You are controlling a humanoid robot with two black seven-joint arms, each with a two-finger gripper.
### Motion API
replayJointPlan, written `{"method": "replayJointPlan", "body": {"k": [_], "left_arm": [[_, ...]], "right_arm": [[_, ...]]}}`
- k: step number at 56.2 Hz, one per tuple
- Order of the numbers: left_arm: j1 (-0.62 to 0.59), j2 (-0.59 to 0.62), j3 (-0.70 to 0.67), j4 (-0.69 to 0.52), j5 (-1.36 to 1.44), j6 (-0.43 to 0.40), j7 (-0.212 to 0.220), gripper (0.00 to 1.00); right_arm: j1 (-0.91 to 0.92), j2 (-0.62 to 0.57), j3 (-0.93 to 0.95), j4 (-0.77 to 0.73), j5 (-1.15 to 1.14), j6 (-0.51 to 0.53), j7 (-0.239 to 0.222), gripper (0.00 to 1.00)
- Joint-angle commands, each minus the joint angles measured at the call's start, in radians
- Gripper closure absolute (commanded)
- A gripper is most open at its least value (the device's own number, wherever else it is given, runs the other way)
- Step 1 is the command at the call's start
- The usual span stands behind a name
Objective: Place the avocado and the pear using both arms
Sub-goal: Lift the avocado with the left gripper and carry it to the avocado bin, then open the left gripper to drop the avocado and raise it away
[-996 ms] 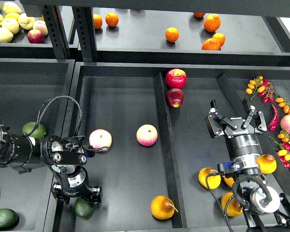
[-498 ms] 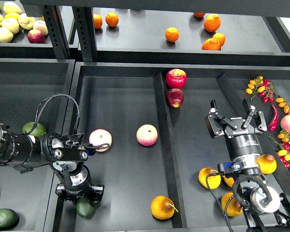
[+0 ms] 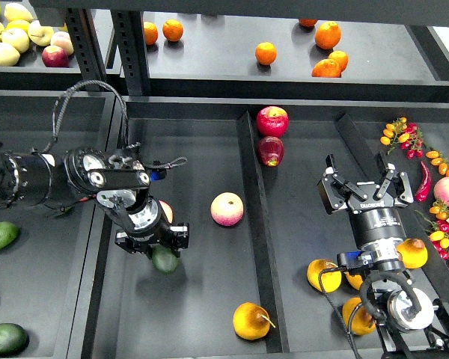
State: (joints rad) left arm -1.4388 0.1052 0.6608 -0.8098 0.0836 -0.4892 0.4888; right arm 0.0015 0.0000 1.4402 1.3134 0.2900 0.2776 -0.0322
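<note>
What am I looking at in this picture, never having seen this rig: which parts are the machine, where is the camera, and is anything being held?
The camera sits in the robot's head, looking forward and down at dark trays of fruit. The two black jointed things are its arms. The left pincer is shut on the avocado, dark green, lifted over the middle tray. The right pincer is open and holds nothing. Near the tray's front edge lies the pear, golden-yellow with a thin stem. A pink-and-cream fruit lies mid-tray, and oranges sit on the shelf behind.
</note>
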Motion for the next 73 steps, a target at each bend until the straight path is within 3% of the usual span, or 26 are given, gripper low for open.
{"method": "replayJointPlan", "body": {"k": [1,12,37,73], "left_arm": [[-0.002,0.077,0.003,0.020,0.002,0.000,0.000,0.64],[0.029,0.185,0.019,0.021,0.008,0.000,0.000,0.63],[0.136,0.303,0.016,0.067,0.087,0.000,0.000,0.63],[0.268,0.265,-0.003,0.181,0.140,0.000,0.000,0.58]], "right_arm": [[0.000,0.000,0.000,0.001,0.000,0.002,0.000,0.00],[0.000,0.000,-0.001,0.001,0.000,0.002,0.000,0.00],[0.000,0.000,0.000,0.001,0.001,0.011,0.000,0.00],[0.000,0.000,-0.001,0.001,0.000,0.009,0.000,0.00]]}}
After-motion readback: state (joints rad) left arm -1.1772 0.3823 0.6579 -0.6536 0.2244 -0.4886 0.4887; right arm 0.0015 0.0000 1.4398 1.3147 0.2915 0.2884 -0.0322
